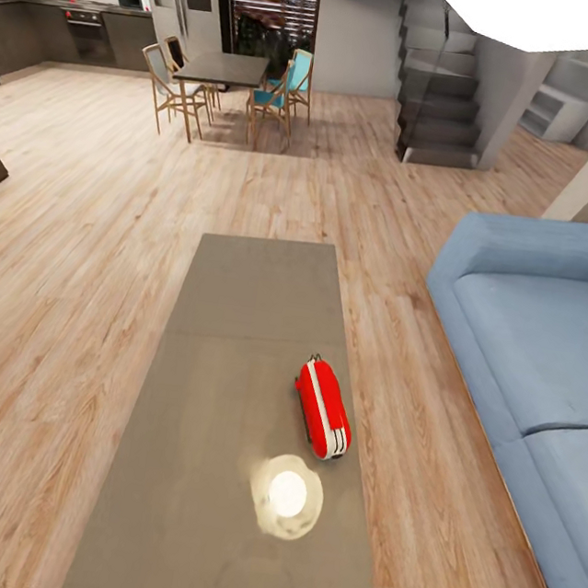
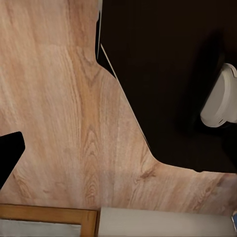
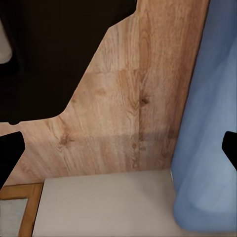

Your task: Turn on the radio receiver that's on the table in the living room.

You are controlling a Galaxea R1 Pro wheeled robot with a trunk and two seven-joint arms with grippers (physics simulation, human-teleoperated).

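The red radio receiver (image 1: 323,407), with a white band along its middle, lies on the right half of the long grey table (image 1: 243,325), just past the seam on the near side. Its thin wire handle points to the far end. Nothing touches it. In the right wrist view my right gripper (image 3: 120,150) is open, with dark fingertips (image 3: 10,155) at both edges, hanging over wood floor beside the blue sofa (image 3: 207,123). In the left wrist view my left gripper (image 2: 118,153) stands over floor, one dark fingertip (image 2: 10,153) far out at the edge.
A bright glare spot (image 1: 286,495) sits on the tabletop just nearer than the radio. The light blue sofa (image 1: 545,364) runs along the table's right. Open plank floor lies to the left. A dining table with chairs (image 1: 222,66) and stairs (image 1: 441,91) stand far behind.
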